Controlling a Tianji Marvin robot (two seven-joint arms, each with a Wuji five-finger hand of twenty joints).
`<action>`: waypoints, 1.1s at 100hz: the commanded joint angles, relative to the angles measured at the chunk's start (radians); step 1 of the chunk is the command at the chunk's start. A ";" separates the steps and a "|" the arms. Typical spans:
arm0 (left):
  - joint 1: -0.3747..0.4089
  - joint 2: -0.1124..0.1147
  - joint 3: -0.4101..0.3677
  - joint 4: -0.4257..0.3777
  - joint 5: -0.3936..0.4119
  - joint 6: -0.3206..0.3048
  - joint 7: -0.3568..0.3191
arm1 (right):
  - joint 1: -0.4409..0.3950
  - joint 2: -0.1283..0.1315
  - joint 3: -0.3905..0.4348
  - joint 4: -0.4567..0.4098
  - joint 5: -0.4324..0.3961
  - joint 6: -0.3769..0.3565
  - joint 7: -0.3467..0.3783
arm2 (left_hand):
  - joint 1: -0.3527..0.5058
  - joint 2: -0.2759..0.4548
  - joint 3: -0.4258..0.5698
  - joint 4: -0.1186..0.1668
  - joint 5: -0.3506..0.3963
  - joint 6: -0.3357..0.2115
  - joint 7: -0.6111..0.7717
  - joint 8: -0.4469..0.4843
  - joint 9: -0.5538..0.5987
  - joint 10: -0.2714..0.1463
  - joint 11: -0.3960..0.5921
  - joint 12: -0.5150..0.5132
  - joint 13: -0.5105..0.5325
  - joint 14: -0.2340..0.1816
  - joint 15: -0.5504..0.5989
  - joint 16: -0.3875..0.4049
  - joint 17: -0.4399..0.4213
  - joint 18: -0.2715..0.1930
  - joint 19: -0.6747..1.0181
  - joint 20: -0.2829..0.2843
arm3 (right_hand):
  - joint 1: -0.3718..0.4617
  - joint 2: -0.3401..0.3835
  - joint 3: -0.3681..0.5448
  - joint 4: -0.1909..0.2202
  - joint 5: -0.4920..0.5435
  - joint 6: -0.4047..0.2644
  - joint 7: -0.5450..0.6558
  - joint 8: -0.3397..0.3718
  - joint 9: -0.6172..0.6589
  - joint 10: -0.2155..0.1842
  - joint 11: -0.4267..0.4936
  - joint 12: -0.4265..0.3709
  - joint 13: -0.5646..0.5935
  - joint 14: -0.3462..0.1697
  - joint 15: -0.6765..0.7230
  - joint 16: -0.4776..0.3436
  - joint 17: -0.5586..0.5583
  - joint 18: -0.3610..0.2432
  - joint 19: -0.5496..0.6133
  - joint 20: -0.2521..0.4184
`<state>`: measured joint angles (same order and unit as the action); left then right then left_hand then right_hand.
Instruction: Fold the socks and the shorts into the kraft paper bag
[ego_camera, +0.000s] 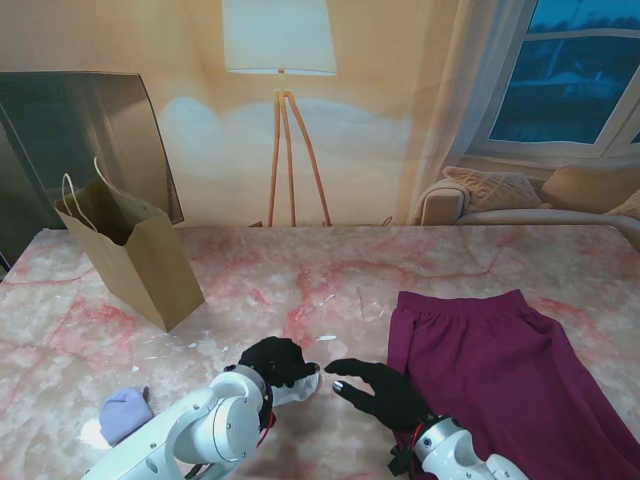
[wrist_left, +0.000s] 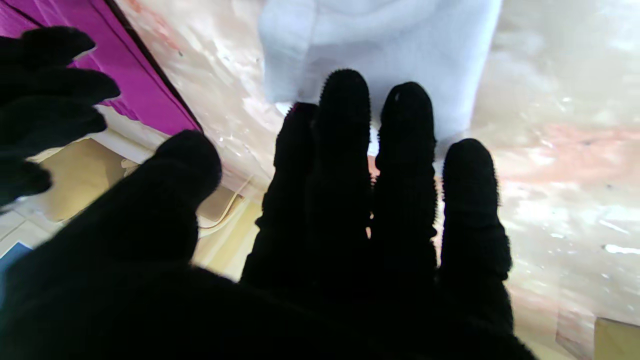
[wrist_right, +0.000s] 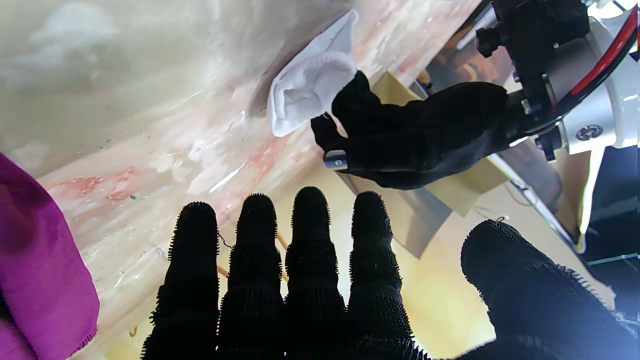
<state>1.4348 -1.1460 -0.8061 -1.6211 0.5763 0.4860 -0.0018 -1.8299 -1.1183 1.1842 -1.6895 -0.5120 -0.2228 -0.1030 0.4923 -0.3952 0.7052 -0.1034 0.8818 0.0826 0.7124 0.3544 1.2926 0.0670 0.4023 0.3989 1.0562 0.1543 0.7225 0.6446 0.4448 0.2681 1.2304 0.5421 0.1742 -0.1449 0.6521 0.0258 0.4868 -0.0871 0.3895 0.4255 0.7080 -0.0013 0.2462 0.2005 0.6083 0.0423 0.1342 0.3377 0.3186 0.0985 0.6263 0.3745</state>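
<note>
resting near the table's (ego_camera: 330, 270) near edge, our left hand (ego_camera: 275, 360) curls onto the white sock (ego_camera: 305, 385), fingertips on the cloth. our right hand (ego_camera: 385, 392) hovers beside it, fingers spread, holding nothing. a lavender sock (ego_camera: 125, 412) sits by the near left corner, purple shorts (ego_camera: 500, 375) lie right, and the kraft paper bag (ego_camera: 135, 255) stands far left.

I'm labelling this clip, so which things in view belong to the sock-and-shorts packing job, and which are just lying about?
Part of the job:
- white sock, touched by the left robot hand
- lavender sock near my left arm
- purple shorts spread flat on the right
- kraft paper bag standing open, far left
- right robot hand, open

Just background:
- floor lamp
- sofa
- dark panel behind the bag
</note>
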 joint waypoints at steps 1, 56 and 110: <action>0.019 0.007 -0.009 -0.024 0.021 -0.009 0.006 | -0.009 0.000 -0.001 -0.001 -0.002 -0.004 -0.003 | -0.037 0.017 -0.023 0.040 -0.021 0.011 -0.023 0.010 -0.028 0.040 -0.009 -0.008 -0.019 0.019 -0.023 -0.007 -0.015 0.015 -0.007 0.007 | 0.007 0.006 -0.001 -0.045 0.016 -0.026 0.007 0.010 0.008 -0.016 0.013 0.010 0.022 0.004 0.023 0.022 0.007 -0.007 0.026 0.038; 0.124 0.018 -0.142 -0.123 0.126 -0.044 0.054 | -0.013 -0.001 0.005 0.001 -0.005 -0.012 -0.010 | 0.117 -0.060 0.054 0.004 -0.105 -0.096 -0.069 0.006 -0.188 0.006 -0.025 0.031 -0.146 0.023 -0.059 0.030 -0.117 0.033 -0.104 0.003 | 0.007 0.006 -0.001 -0.045 0.018 -0.027 0.009 0.010 0.011 -0.015 0.014 0.010 0.023 0.003 0.023 0.022 0.006 -0.006 0.026 0.038; 0.070 0.047 -0.114 -0.027 0.186 -0.058 -0.045 | -0.011 0.000 0.003 0.002 -0.005 -0.011 -0.006 | 0.091 -0.118 0.202 0.025 -0.388 -0.013 -0.365 -0.074 -0.682 0.042 -0.202 -0.048 -0.433 0.007 -0.288 -0.009 -0.237 -0.003 -0.252 0.008 | 0.006 0.006 -0.001 -0.045 0.020 -0.024 0.009 0.010 0.010 -0.017 0.013 0.010 0.022 0.004 0.023 0.022 0.006 -0.005 0.027 0.038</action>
<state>1.5155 -1.1083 -0.9222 -1.6775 0.7894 0.4428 -0.0676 -1.8363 -1.1183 1.1915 -1.6872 -0.5147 -0.2308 -0.1110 0.6293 -0.4726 0.8901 -0.0956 0.5498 0.0431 0.3916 0.3070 0.6548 0.0873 0.2240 0.3743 0.6531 0.1685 0.4603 0.6512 0.2154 0.2672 0.9879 0.5421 0.1744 -0.1449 0.6521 0.0258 0.4868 -0.0870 0.3895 0.4255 0.7081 -0.0013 0.2464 0.2005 0.6083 0.0423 0.1344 0.3378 0.3186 0.0985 0.6263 0.3746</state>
